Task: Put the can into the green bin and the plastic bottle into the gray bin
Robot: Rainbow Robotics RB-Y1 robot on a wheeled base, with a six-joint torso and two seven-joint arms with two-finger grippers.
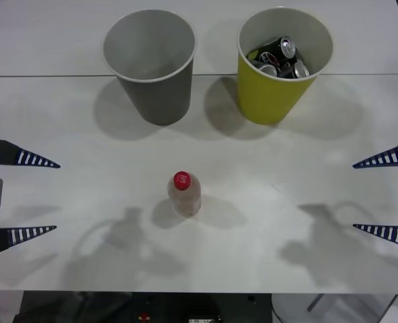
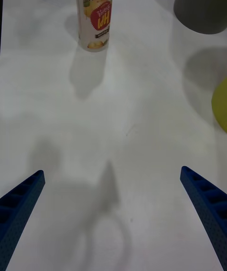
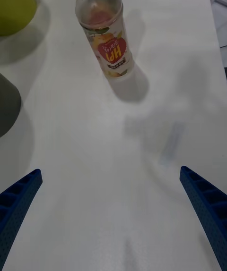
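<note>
Cans (image 1: 283, 58) half-hidden inside green bin (image 1: 274, 97); left gripper (image 1: 34, 196) and right gripper (image 1: 377, 194) spread wide.

A white table (image 1: 286, 222) spans the scene, its top matte and faintly scuffed. A thin seam (image 1: 51, 75) runs left to right across its far part, splitting off a narrower far panel. Soft gray shadows (image 1: 118, 242) lie on the near left and near right of the top. Below the near edge is a dark strip (image 1: 85, 306), and at the near right a pale rounded object (image 1: 296, 311) beside a thin metal leg (image 1: 316, 303).
</note>
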